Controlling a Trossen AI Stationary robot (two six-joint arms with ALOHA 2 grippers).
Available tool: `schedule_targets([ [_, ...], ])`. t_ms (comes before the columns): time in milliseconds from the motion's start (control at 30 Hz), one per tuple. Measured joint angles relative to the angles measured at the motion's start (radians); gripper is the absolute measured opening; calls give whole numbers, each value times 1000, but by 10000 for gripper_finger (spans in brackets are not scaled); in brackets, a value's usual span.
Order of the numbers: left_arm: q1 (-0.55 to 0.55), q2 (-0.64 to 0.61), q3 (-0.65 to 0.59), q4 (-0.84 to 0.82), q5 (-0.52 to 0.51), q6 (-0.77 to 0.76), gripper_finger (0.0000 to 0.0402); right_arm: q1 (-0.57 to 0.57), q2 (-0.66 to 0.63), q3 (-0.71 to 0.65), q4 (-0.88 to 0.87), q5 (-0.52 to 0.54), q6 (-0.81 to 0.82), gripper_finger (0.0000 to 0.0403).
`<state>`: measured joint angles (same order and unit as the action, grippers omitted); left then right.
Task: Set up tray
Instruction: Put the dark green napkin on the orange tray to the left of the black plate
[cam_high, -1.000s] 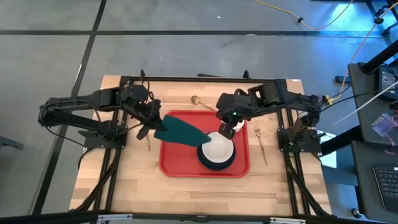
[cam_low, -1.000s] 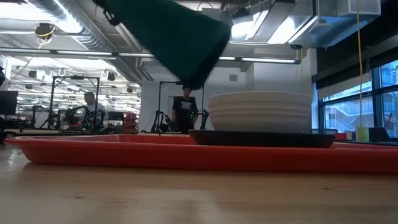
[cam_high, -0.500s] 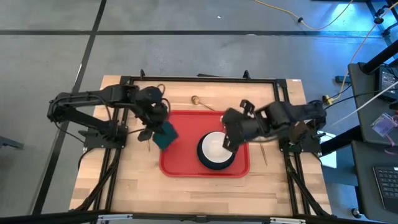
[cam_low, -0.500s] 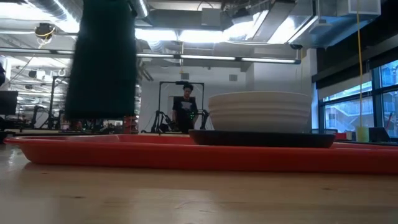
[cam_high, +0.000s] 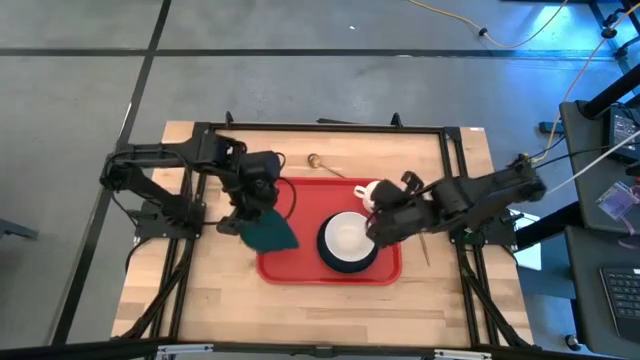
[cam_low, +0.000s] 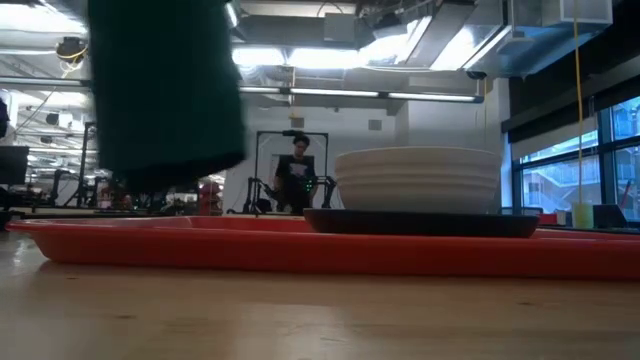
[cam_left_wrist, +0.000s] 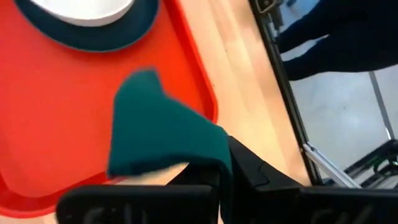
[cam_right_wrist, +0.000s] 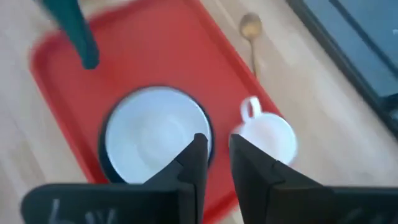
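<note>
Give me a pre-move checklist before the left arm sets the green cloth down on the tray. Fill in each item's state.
1. Left gripper holds the green cloth: ok, the cloth hangs from its fingers.
2. Cloth is clear of the tray floor: ok, in the low view it hangs above the rim.
3. Cloth sits fully over the tray: not ok, it overhangs the left edge.
4. Landing spot free: ok, bare red beside the bowl on its dark plate.
5. Right gripper out of the way: ok, it is over the bowl and the white mug, holding nothing.
6. Spoon and fork placed: not ok, both lie on the table.
</note>
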<state>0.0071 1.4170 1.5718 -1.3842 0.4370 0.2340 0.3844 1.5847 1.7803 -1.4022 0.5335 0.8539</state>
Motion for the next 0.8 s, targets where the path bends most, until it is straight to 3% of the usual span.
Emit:
schedule_targets([
  [133,-43,9,36,1,-1,12,4,17,-179,-211,276,-14,-80,71],
  [300,-59,8,42,28,6,4,4,18,-366,-491,692,-118,-273,71],
  [400,-58,15,42,60,93,-15,4,19,-458,-629,884,-125,-314,71],
  [500,-60,22,41,96,175,-2,4,18,-523,-738,973,-125,-307,71],
  [800,-80,129,41,117,173,0,4,16,-583,-914,1100,-126,-250,71],
])
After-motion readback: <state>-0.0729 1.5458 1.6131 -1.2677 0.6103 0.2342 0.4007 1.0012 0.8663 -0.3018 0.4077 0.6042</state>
